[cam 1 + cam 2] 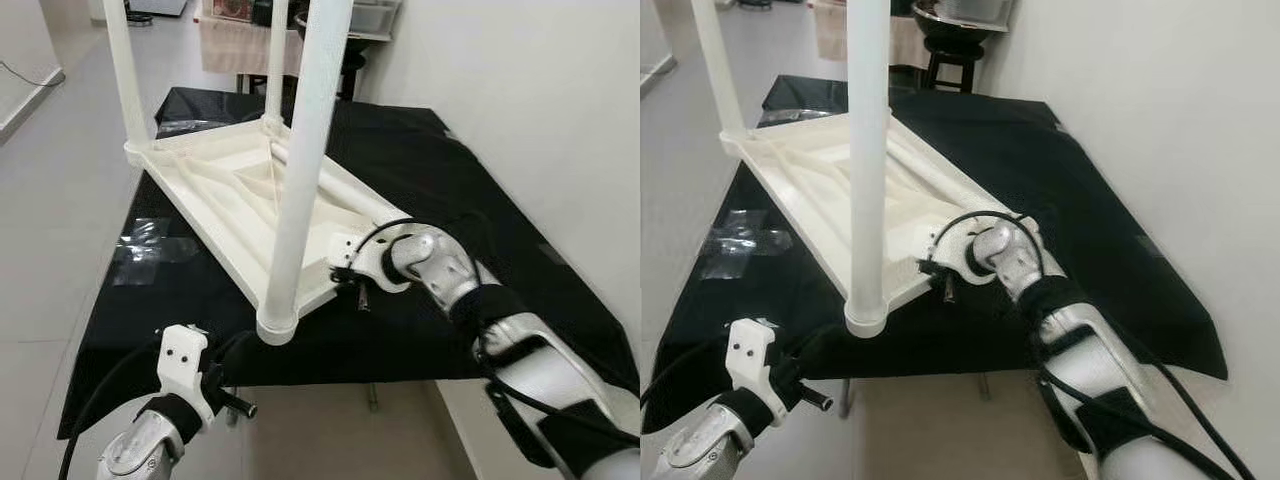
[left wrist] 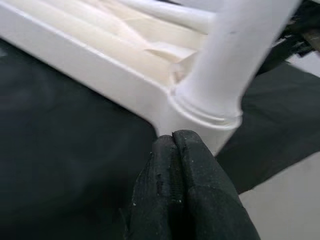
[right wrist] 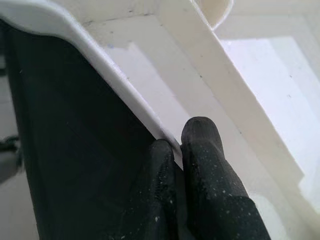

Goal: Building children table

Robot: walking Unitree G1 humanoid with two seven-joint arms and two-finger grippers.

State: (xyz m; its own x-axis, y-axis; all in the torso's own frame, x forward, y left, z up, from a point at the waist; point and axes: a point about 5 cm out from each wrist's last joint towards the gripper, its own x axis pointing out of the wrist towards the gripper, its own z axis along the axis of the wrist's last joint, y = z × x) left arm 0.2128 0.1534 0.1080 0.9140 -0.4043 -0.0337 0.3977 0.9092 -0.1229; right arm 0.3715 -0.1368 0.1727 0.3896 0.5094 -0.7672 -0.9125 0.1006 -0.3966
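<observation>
Four legs (image 1: 305,160), one tabletop (image 1: 215,205).

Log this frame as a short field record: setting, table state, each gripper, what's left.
setting: black cloth over a work surface beside a white wall
tabletop: white, upside down on the cloth
legs: three stand upright; a fourth leg lies across the underside
near leg: standing in the near corner socket
left gripper: jaws shut, tips against that corner
right gripper: jaws pinch the tabletop's rim
left to do: the lying leg is not yet fitted
</observation>
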